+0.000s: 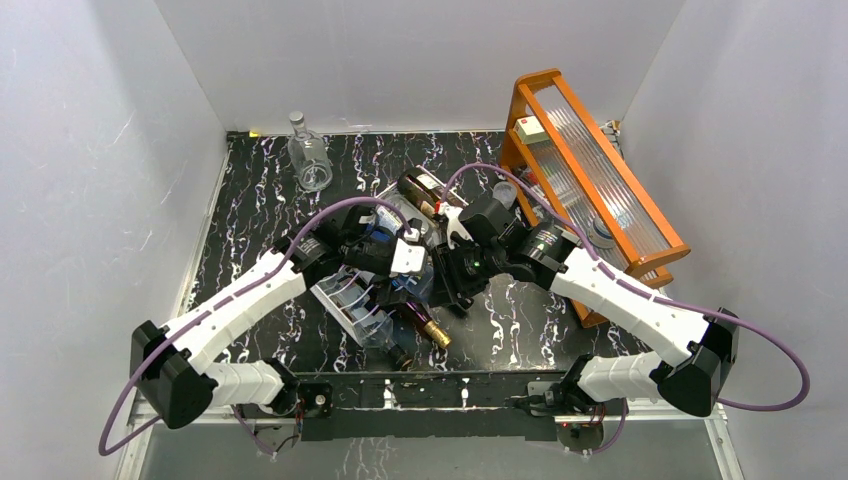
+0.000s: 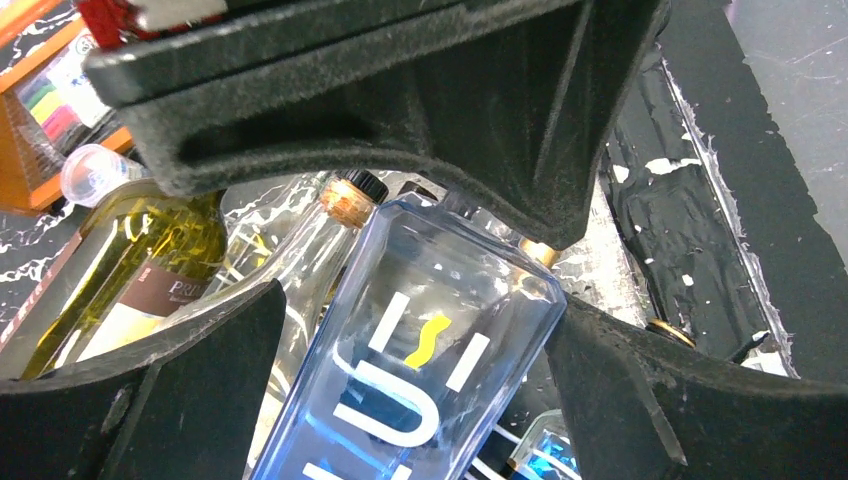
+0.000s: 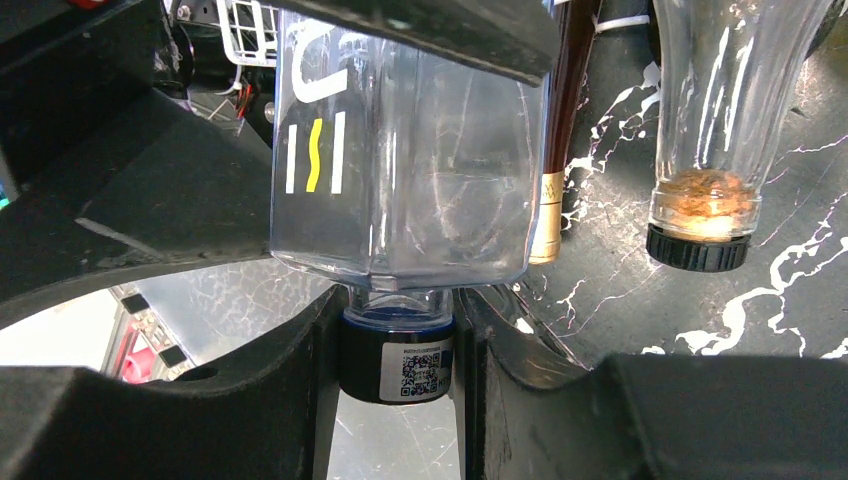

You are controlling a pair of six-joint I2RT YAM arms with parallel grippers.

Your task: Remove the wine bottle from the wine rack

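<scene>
- Wine bottle (image 3: 400, 150), blue-tinted and square-shouldered with white lettering and a yellow squiggle, sits between the two grippers at the wine rack (image 1: 345, 305) in the middle of the table; whether it rests in a cradle cannot be told.
- Right gripper (image 3: 400, 350) pinches the bottle's dark cap and neck.
- Left gripper (image 2: 415, 310) is spread wide, straddling the bottle's body.
- The table (image 1: 255, 200) is black with white marble veins, boxed in by plain white walls (image 1: 400, 60).
- Crowding the rack: an olive-green bottle (image 2: 150, 260) with a brown label, a clear corked bottle (image 3: 705, 200) and a dark gold-necked bottle (image 3: 555, 200) just beside the held one.
- An orange wooden frame (image 1: 590, 170) stands at the right, and a clear glass bottle (image 1: 310, 160) stands at the back left.
</scene>
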